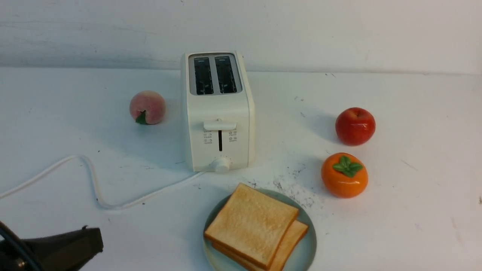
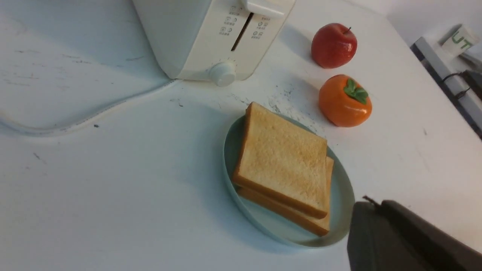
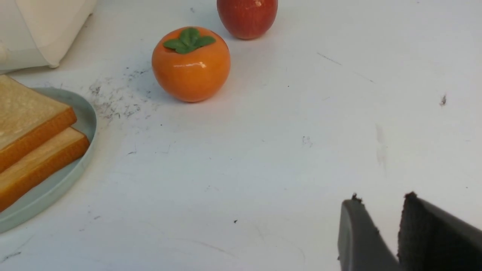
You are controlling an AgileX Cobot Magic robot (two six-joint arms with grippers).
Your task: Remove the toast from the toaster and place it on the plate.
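Two light, stiff toast point(image 1: 251, 223) slices are lying on the plate point(image 2: 340, 188), to the right of your closed, empty left gripper point(image 2: 371, 203). Your right gripper point(image 3: 380, 214), jaws parted and seemingly empty, is sitting well apart; pinch edges if regripping.

We see the toaster point(image 1: 217, 113) standing with both slots empty, two toast slices point(image 1: 256, 227) stacked on the plate point(image 1: 305, 248) before it, and our left gripper point(image 1: 88, 241) raised at the near left edge.
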